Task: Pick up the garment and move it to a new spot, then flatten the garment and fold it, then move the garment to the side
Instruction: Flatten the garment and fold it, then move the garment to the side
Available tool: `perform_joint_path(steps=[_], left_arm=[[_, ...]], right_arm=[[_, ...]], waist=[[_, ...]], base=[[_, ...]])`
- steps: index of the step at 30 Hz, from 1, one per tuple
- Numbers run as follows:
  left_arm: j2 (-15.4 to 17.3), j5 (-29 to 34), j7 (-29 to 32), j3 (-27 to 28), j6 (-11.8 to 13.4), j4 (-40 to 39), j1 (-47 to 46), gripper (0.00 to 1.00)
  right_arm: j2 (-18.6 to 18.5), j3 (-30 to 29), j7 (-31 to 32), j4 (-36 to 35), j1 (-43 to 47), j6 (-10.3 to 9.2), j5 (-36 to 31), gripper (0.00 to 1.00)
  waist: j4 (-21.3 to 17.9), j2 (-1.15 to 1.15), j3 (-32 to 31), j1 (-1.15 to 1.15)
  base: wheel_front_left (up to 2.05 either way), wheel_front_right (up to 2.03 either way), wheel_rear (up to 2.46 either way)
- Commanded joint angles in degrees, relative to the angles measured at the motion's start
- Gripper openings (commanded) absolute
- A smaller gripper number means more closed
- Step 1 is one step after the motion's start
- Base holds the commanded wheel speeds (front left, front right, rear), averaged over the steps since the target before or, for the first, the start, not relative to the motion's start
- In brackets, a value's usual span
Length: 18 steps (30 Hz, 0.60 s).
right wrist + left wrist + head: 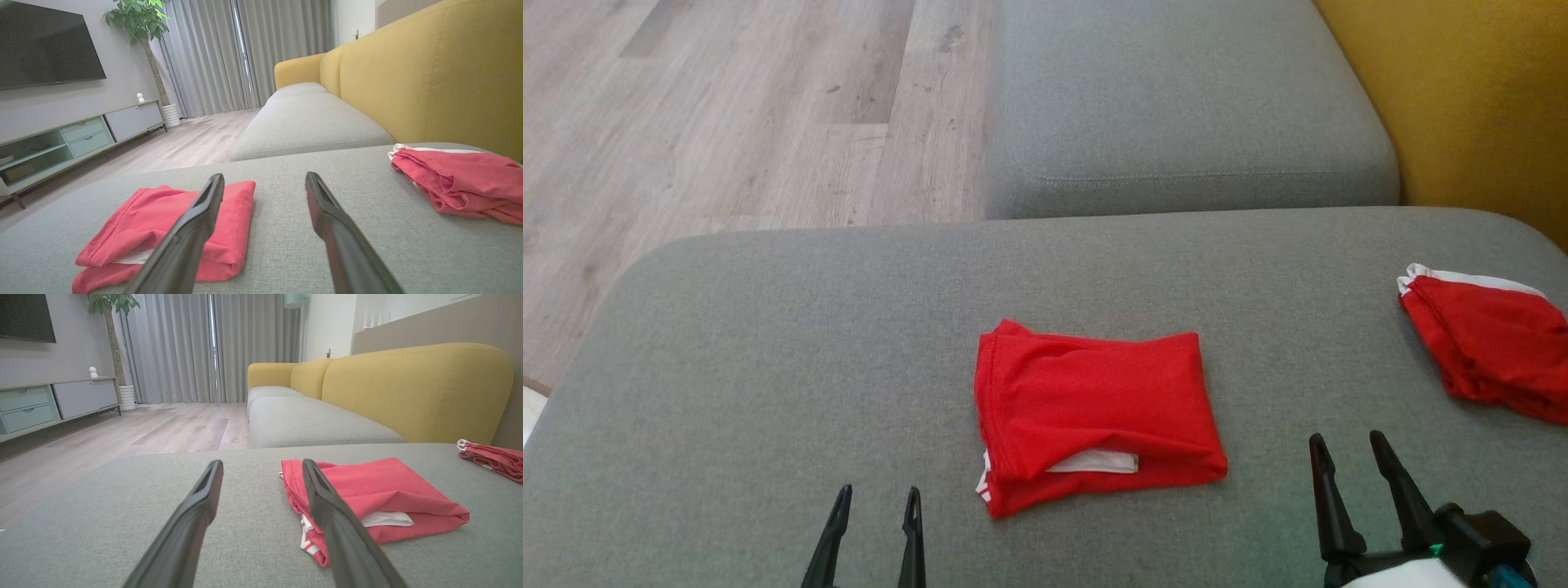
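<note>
A red garment (1094, 412) with white trim lies folded into a rectangle in the middle of the grey cushion (768, 343). It also appears as the folded garment (380, 498) in the left wrist view and as the folded garment (163, 228) in the right wrist view. My left gripper (876, 494) stands open near the front edge, to the left of the garment and apart from it. To the garment's right, my right gripper (1343, 441) is open too, holding nothing. The left gripper's own fingertips (262, 463) frame bare cushion and the garment's left edge; the right gripper (264, 177) points past the garment's right edge.
A second red garment (1490, 347) with a white edge lies bunched at the cushion's right side. Beyond is another grey seat cushion (1176, 106) and the yellow sofa back (1478, 98). Wooden floor (727, 106) lies to the left, beyond the cushion's edge.
</note>
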Motion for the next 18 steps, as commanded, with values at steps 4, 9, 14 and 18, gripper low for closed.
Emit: perform_joint_path(steps=[4,9,14,18], left_arm=[[-0.7,0.6,-0.5,2.7,-0.5,-1.2,-1.1,1.0],[-0.7,0.8,-0.5,3.0,-0.7,-1.1,-0.9,1.0],[-0.8,0.9,-0.5,3.1,-0.7,-1.0,-0.6,1.0],[-0.8,1.0,-0.5,3.0,-0.8,-0.9,-0.5,1.0]], right_arm=[[-0.1,1.1,-0.6,-1.7,-1.3,0.39,-1.0,1.0],[0.1,1.2,-0.6,-1.6,-1.1,0.39,-1.3,1.0],[0.1,1.3,-0.6,-1.7,-0.9,0.39,-1.4,1.0],[0.1,1.3,-0.6,-1.8,-0.7,0.39,-1.4,1.0]], waist=[[-0.2,0.0,-0.7,0.01],[-0.3,0.0,-1.0,0.01],[-0.3,0.0,-1.2,0.01],[-0.2,0.0,-1.2,0.01]], base=[[0.0,0.0,0.0],[0.0,0.0,0.0],[0.0,0.0,0.0],[0.0,0.0,0.0]])
